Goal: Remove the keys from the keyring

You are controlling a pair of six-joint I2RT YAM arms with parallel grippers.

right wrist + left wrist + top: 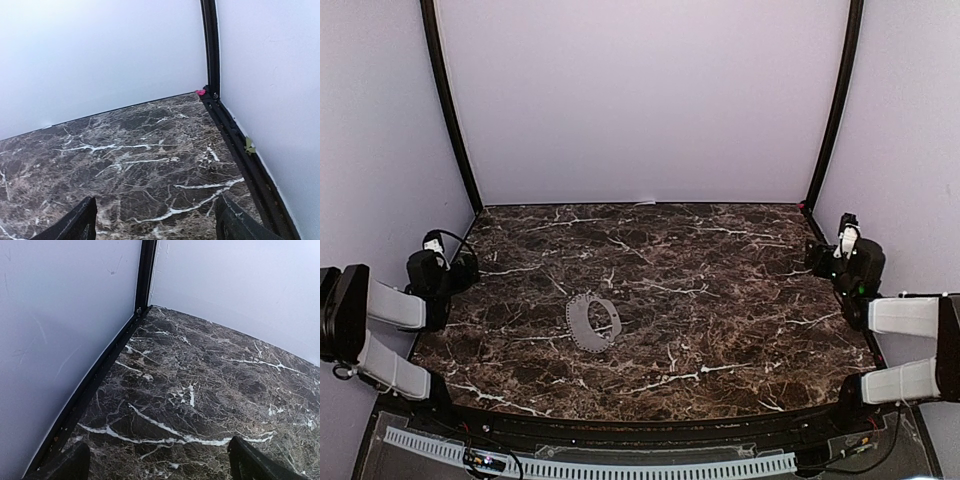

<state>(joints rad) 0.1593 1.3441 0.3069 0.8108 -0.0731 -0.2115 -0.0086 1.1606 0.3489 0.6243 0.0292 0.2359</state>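
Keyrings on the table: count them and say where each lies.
1. The keyring lies flat on the marble table, left of centre; neither wrist view shows it.

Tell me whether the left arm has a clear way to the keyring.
Probably yes: the keyring lies flat on the table, nearer the left arm, with nothing between them; the left gripper is open and empty.

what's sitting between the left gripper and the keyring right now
Nothing visible. The keyring lies flat near the middle of the marble table, and only bare tabletop separates it from the left gripper, which is open at the table's left edge. The left wrist view faces the back corner and does not show the keyring.
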